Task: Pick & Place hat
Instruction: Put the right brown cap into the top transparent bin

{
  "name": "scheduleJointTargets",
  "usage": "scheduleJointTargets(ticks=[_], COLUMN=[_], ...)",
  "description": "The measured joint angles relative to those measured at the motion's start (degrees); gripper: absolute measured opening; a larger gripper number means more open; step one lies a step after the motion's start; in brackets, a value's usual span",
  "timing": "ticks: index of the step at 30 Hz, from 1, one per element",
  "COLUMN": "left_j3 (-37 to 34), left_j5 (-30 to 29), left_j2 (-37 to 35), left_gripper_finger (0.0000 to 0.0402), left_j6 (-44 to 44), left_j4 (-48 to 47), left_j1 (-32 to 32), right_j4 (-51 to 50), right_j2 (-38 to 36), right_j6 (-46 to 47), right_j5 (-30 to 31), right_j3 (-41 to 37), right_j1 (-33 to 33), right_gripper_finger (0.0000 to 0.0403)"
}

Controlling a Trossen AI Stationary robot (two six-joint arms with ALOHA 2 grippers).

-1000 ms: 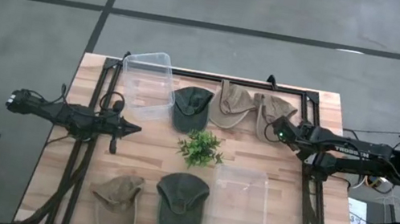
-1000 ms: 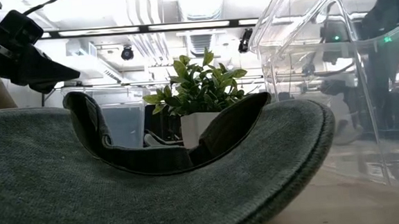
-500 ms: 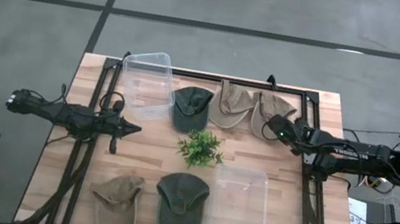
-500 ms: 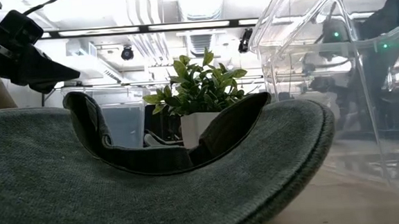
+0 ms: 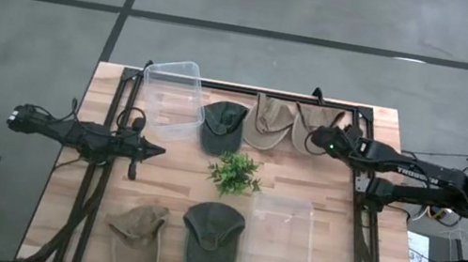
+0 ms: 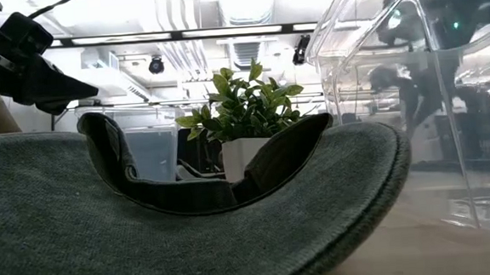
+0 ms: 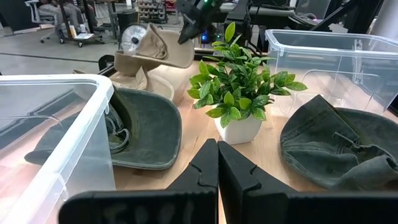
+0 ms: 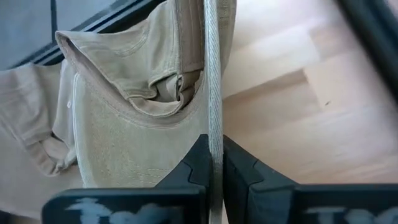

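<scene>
A tan hat (image 5: 312, 122) at the table's far right is in my right gripper (image 5: 327, 139), which is shut on it; the left wrist view shows it raised and tilted (image 7: 155, 46) above a second tan hat (image 5: 271, 123) lying beside it. A dark green hat (image 5: 222, 126) lies left of those. Near the front edge lie another tan hat (image 5: 137, 226) and a green hat (image 5: 213, 235). My left gripper (image 5: 155, 148) waits shut over the table's left part, touching nothing. My right gripper pinches the tan hat's brim edge (image 8: 214, 134) between its two fingers, the brim showing edge-on as a thin line running up from the fingertips. The fingers slant down from the table's right side. The crown (image 8: 118, 130) hangs beside and below the hold, tilted.
A clear bin (image 5: 171, 97) stands at the far left and another clear bin (image 5: 281, 239) at the near right. A small potted plant (image 5: 234, 172) stands mid-table. A black frame rail (image 5: 343, 105) runs along the far edge, close to the held hat.
My right gripper has risen and gone a little toward the table's far edge, rolling its wrist. The far-right tan hat has come up with it by its brim and now stands tilted instead of lying flat.
</scene>
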Motion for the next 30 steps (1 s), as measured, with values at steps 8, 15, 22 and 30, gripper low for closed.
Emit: scheduleJointTargets(ticks=[8,15,22,30], left_j3=[0.0,0.0,0.0,0.0], left_j5=[-0.01,-0.01,0.01,0.0], left_j2=[0.0,0.0,0.0,0.0], left_gripper_finger=[0.0,0.0,0.0,0.0], left_j6=[-0.01,0.0,-0.01,0.0], left_j4=[-0.01,-0.01,-0.01,-0.01], left_j1=[-0.02,0.0,-0.01,0.0], right_j4=[-5.29,-5.23,-8.21,-14.46], right_j2=[-2.26,-3.98,-4.48,-4.63], right_j6=[-7.47,-15.12,-17.31,-20.3], right_j5=[0.02,-0.4,-8.61,-17.84], right_j3=[8.24,15.76,22.6,30.91], right_j1=[0.04,0.04,1.01,5.09], right_gripper_finger=[0.0012,0.0012,0.0012,0.0012])
